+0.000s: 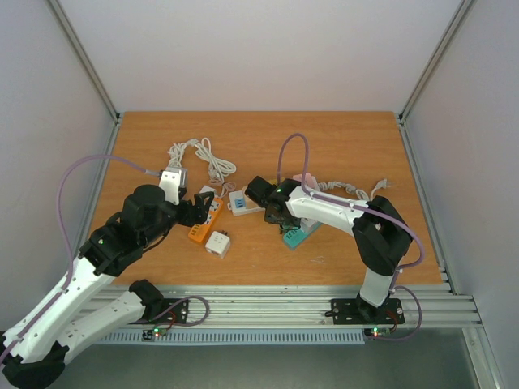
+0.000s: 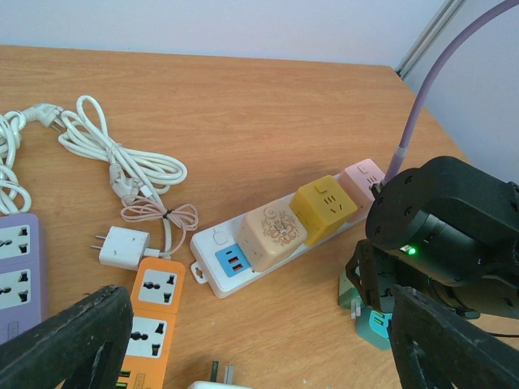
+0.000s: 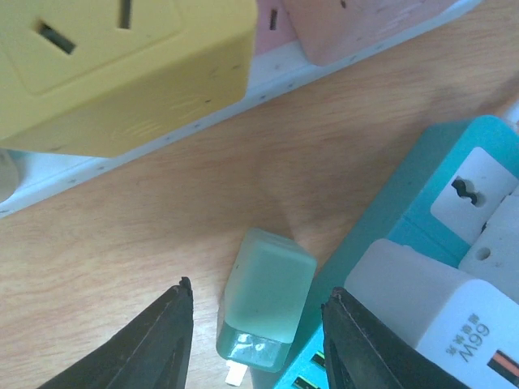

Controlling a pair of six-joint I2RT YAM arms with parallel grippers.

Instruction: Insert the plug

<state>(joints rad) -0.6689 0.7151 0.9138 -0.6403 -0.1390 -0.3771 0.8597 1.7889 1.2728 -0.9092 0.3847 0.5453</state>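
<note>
Straddling the pale green translucent plug block [image 3: 268, 304]: right gripper [image 3: 258, 292], black fingers [image 3: 158, 344] on either side. A sliver of gap shows on both sides, so it is released, not clamped.

The plug lies flat on the wooden table [image 3: 122, 235], just beside the teal plastic power strip [image 3: 405, 194] and near the white multi-socket strip [image 3: 276, 81]. A small whitish tab sticks out at the plug's near end; can't tell if it's a prong.

A white charger block marked 66W [image 3: 430, 316] sits on the teal strip, partly cropped. The yellow cube adapter [image 3: 122, 65] and pink cube adapter [image 3: 357, 24] sit on the white strip, both cut off at the top edge.

Top view: plug not visible, the right arm's wrist covers that spot. Left wrist view: plug partly visible. The black wrist housing [image 2: 446, 227] blocks part of it, and only a corner of the teal strip shows.

Left gripper [image 2: 261, 298] is spread wide with nothing between its fingers. It hovers by the orange power strip [image 2: 150, 324], which the bottom edge cuts off.
</note>
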